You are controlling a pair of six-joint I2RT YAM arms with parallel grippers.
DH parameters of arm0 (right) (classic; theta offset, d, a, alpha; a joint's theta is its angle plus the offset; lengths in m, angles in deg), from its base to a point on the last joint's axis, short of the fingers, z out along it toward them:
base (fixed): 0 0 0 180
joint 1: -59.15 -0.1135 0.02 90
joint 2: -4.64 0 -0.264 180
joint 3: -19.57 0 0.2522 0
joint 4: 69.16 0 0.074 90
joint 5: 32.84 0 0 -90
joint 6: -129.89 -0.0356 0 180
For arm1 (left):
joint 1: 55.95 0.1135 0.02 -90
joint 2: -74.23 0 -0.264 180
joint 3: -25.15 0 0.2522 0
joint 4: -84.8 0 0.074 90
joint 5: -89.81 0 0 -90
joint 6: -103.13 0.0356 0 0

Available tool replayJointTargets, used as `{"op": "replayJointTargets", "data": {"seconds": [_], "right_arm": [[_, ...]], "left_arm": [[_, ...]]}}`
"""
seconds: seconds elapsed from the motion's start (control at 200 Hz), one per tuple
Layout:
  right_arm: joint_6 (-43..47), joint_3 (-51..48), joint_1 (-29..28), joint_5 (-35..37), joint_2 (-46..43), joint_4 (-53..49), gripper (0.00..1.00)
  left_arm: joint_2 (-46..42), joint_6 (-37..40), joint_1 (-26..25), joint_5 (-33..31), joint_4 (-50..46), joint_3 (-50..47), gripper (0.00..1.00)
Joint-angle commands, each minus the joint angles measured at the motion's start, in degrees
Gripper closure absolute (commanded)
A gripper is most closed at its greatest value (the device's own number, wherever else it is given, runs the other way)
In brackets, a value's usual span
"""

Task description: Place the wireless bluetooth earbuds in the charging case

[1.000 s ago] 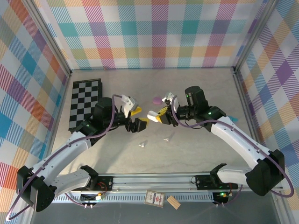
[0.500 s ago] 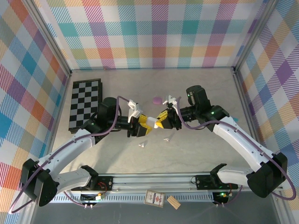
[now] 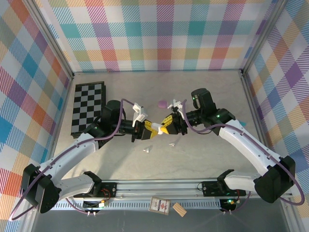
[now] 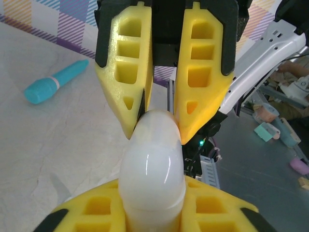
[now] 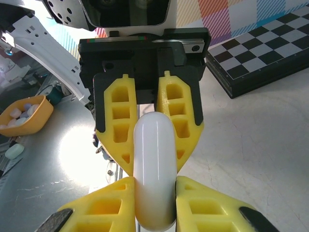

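Top external view: the white charging case (image 3: 155, 126) hangs above the middle of the table (image 3: 193, 164), clamped from both ends. The left gripper (image 3: 147, 130) comes at it from the left and the right gripper (image 3: 166, 124) from the right, their yellow fingers almost meeting around it. From here the case is little more than a pale sliver between them. Two small whitish earbuds (image 3: 147, 149) lie on the bare table a little nearer the arm bases, apart from each other, the right earbud (image 3: 173, 143) close below the right gripper. The left wrist view makes the grip plain. The case (image 4: 152, 164) is a smooth, egg-shaped shell, seated between the left gripper (image 4: 154, 217)'s own fingers at the bottom, while the right gripper (image 4: 157, 131) pinches its narrow far end with both fingertips touching. The right wrist view mirrors this. The case (image 5: 154, 164) looks long and rounded there, squeezed between the right gripper (image 5: 154, 195)'s fingers below and those of the left gripper (image 5: 153, 140) beyond. Farther out, the top view places a checkerboard (image 3: 88, 107) at the table's left and a small purple piece (image 3: 162, 103) just behind the grippers. The left wrist view adds a teal wand (image 4: 55, 81) lying on the table, and the right wrist view an orange bowl (image 5: 24, 113) of small pieces off the table.
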Motion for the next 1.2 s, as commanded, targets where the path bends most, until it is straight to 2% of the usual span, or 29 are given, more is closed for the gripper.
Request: {"op": "replayJointTargets", "data": {"seconds": [0.0, 0.05, 0.14, 0.265, 0.46, 0.64, 0.82, 0.895, 1.0, 1.095, 1.195], "right_arm": [[0.4, 2.0, -0.1, -0.8, 0.1, 0.5, 0.77], [0.2, 2.1, -0.1, -0.2, 0.0, 0.6, 0.74], [-0.5, 1.9, -0.1, 2.2, -0.2, 1.4, 0.59], [-1.3, 1.9, -0.1, 7.9, 0.6, 1.6, 0.46], [-5.4, 0.5, 0.1, 13.9, -1.6, 5.9, 0.42], [-13.1, -0.7, 3.4, 14.6, -4.2, 10.3, 0.41], [-15.4, -2.5, 4.2, 12.8, -6.4, 12.4, 0.26], [-18.5, -4.1, 5.0, 15.8, -7.2, 13.9, 0.21], [-26.7, -7.0, 7.6, 22.3, -6.7, 15.3, 0.20], [-33.5, -9.4, 10.6, 26.1, -4.0, 12.4, 0.22], [-37.4, -11.4, 11.3, 30.8, -0.5, 7.2, 0.24]], "left_arm": [[-0.9, 1.5, -1.0, -0.2, 0.9, 1.3, 0.86], [-1.3, 1.9, -1.2, -1.1, 1.5, 0.8, 0.87], [-2.2, 1.7, -1.5, -2.5, 4.2, -0.7, 0.87], [-2.2, -0.7, -1.7, -1.5, 7.8, -1.1, 0.87], [-3.1, 3.7, -1.8, -1.9, 4.9, -1.5, 0.87], [-5.2, 6.2, -1.8, -3.8, 10.5, -5.5, 0.84], [-6.3, 9.9, -1.9, -7.1, 18.9, -10.7, 0.83], [-6.9, 10.0, -1.8, -9.9, 21.4, -12.4, 0.82], [-7.3, 8.5, -1.8, -11.4, 25.6, -14.4, 0.82], [-7.5, 6.4, -1.8, -11.7, 29.7, -16.1, 0.82], [-8.0, 4.9, -1.8, -12.5, 33.2, -17.5, 0.82]]}}
